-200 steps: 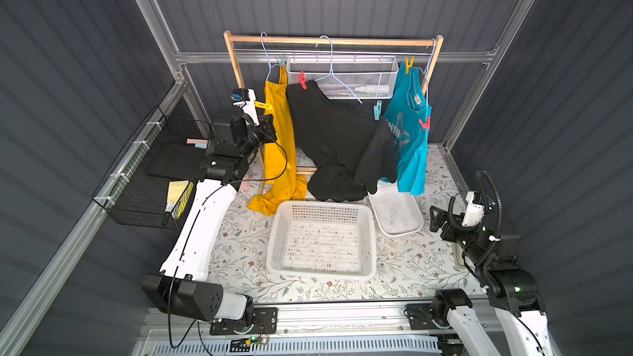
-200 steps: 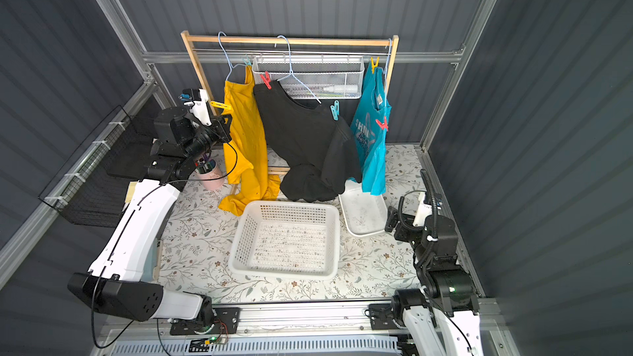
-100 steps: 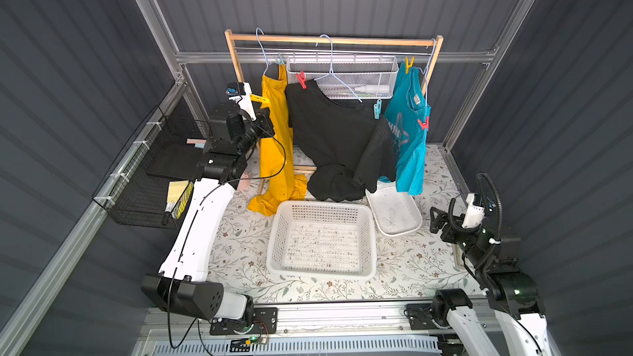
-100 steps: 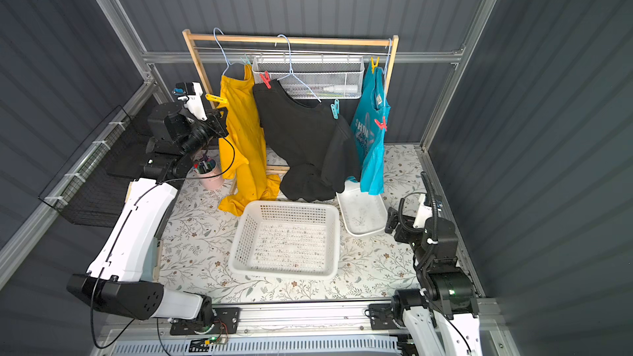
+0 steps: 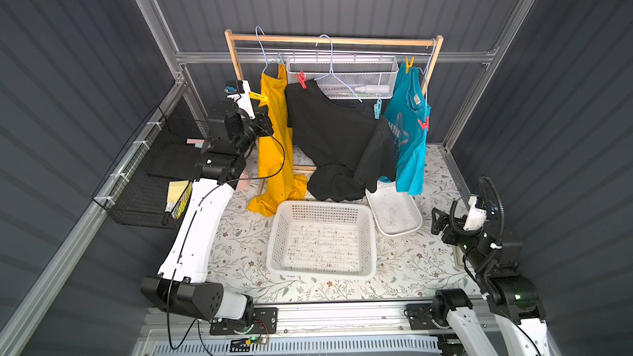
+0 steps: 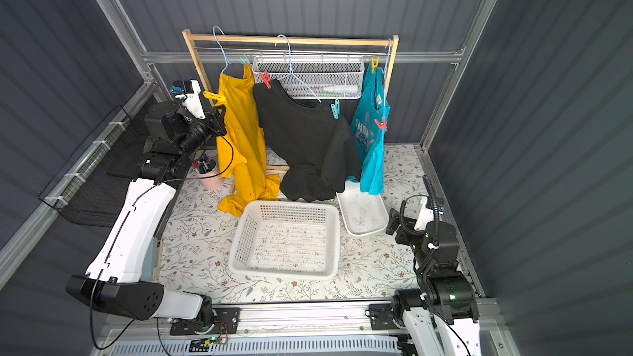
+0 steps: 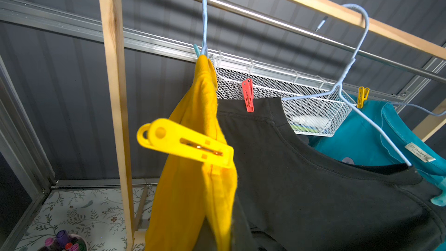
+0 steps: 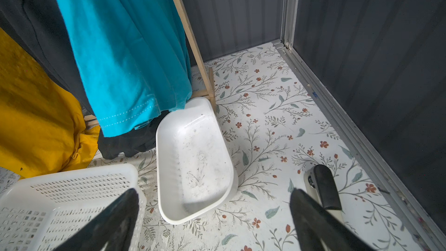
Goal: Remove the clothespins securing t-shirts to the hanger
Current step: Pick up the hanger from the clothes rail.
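Two pincers showing. Your left pincer (image 5: 264, 124) is sitting clenched, raised just beside the mustard t-shirt (image 5: 277, 152), near the yellow clothespin (image 7: 183, 146) that is biting that shirt's edge. A teal clothespin (image 7: 196, 50) is clipping at its top, against the hanger (image 7: 204, 20). Your right pincer (image 8: 213, 196) is gaping, released, hovering over the desk (image 8: 277, 121) beside the white tub (image 8: 169, 141). Black t-shirt (image 5: 335, 138) is wearing a red clothespin (image 7: 248, 95) and a light blue clothespin (image 5: 377, 108); teal t-shirt (image 5: 409, 152) is carrying a second yellow clothespin (image 7: 362, 96) and a second red clothespin (image 5: 423, 123). All three are hanging on the wooden rack (image 5: 332, 40).
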